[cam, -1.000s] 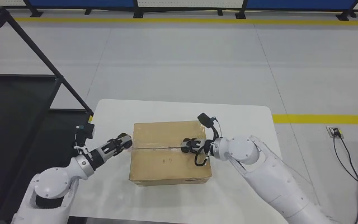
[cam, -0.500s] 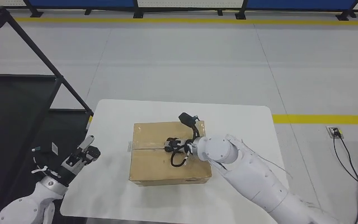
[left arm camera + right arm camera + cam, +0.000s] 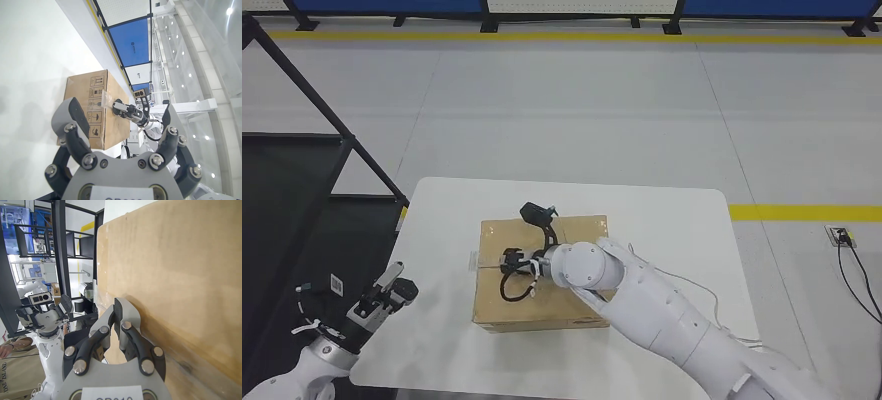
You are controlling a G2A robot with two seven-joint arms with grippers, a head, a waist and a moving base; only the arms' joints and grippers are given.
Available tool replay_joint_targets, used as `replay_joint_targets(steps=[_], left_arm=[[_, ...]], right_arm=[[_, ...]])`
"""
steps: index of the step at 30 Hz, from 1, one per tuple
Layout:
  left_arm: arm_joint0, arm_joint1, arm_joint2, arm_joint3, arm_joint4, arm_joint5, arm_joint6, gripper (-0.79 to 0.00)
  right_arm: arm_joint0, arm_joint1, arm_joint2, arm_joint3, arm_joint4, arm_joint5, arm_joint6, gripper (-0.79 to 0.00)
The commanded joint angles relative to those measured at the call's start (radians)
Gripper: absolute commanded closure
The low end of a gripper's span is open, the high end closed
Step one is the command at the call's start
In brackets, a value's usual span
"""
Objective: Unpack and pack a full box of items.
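Top view: cardboard box, closed, centre frame on white table. Right gripper, fingers pressed together, at frame-left end of taped seam. Left gripper, spread, lower left, well apart. Risk: unbraced box may slide under the push.

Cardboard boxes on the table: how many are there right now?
1. The cardboard box sits closed in the middle of the table, its top seam taped. The right gripper, fingers shut, is at the seam's end. The right arm covers some table surface, so a small one could be hidden.
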Motion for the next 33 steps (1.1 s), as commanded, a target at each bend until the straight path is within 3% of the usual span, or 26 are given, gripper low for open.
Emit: replay_joint_targets(steps=[1,10,18,25,33], left_arm=[[0.003,0.0,-0.005,0.01,0.001,-0.004,-0.002,-0.785],[-0.004,0.004,-0.018,0.044,0.001,-0.012,-0.032,-0.785],[-0.031,0.009,-0.012,0.044,0.02,-0.001,-0.065,-0.785],[-0.057,0.012,0.007,0.042,0.035,0.014,-0.072,-0.785],[-0.081,0.014,0.027,0.038,0.049,0.031,-0.069,-0.785]], right_arm=[[0.013,-0.028,-0.017,0.028,0.009,-0.009,-0.002,0.0],[0.046,-0.127,-0.051,0.137,0.022,-0.078,-0.035,0.0],[0.063,-0.17,-0.03,0.206,0.035,-0.121,0.008,0.0],[0.07,-0.177,-0.001,0.238,0.006,-0.119,0.054,0.0],[0.039,-0.125,0.063,0.181,-0.077,-0.089,0.151,0.0]])
